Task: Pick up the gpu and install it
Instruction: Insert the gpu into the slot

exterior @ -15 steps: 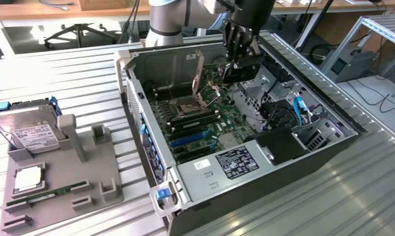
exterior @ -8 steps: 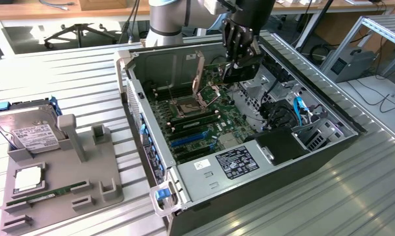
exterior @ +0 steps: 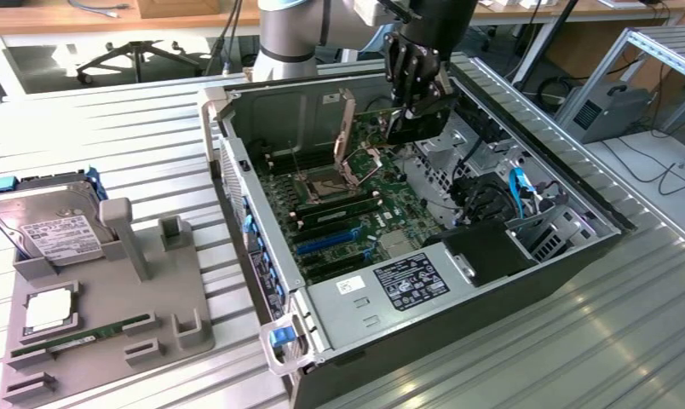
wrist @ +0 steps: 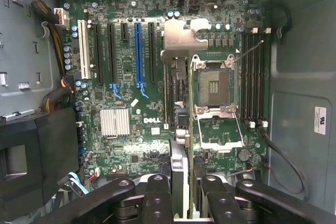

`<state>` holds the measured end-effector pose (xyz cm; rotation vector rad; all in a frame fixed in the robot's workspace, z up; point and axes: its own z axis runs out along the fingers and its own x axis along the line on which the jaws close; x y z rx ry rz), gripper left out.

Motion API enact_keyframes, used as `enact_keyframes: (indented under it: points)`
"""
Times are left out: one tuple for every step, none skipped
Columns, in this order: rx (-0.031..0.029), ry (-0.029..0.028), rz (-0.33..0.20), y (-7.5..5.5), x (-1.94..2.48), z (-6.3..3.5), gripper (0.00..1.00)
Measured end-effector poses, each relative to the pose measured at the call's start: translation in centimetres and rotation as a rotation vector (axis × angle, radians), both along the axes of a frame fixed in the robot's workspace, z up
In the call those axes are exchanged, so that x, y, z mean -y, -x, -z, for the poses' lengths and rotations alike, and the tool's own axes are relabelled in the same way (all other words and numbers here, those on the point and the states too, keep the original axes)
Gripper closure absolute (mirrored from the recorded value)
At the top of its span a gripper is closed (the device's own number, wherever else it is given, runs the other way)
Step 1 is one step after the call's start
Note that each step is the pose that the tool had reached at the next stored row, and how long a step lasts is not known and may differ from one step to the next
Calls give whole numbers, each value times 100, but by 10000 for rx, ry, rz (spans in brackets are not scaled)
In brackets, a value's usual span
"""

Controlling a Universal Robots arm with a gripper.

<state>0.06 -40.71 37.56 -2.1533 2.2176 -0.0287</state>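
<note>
Slatted metal desk (exterior: 115,111) carries an open computer case (exterior: 354,317). Above the case's far end the hand (exterior: 420,104) pinches the gpu (exterior: 414,126) edge-down. The card's long axis runs parallel to the blue expansion slot (wrist: 138,51), which lies off to one side, not beneath.

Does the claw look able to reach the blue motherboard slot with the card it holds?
Probably yes: the case is open, the blue slot is empty, and the claw holding the gpu hangs above the board. The raised socket lid stands nearby.
</note>
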Motion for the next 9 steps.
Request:
enact_keyframes:
  points:
    - [0, 0, 0, 0, 0, 0, 73]
    - [-1, 1, 0, 0, 0, 1, 73]
    - [-1, 2, -1, 0, 1, 2, 73]
    - [0, 0, -1, 1, 1, 6, 73]
    - [0, 0, -1, 2, 1, 8, 73]
    - [0, 1, 0, 3, 2, 10, 73]
    - [0, 0, 0, 4, 2, 13, 73]
    - [0, 0, -1, 5, 2, 15, 73]
    - [0, 1, 0, 6, 3, 17, 73]
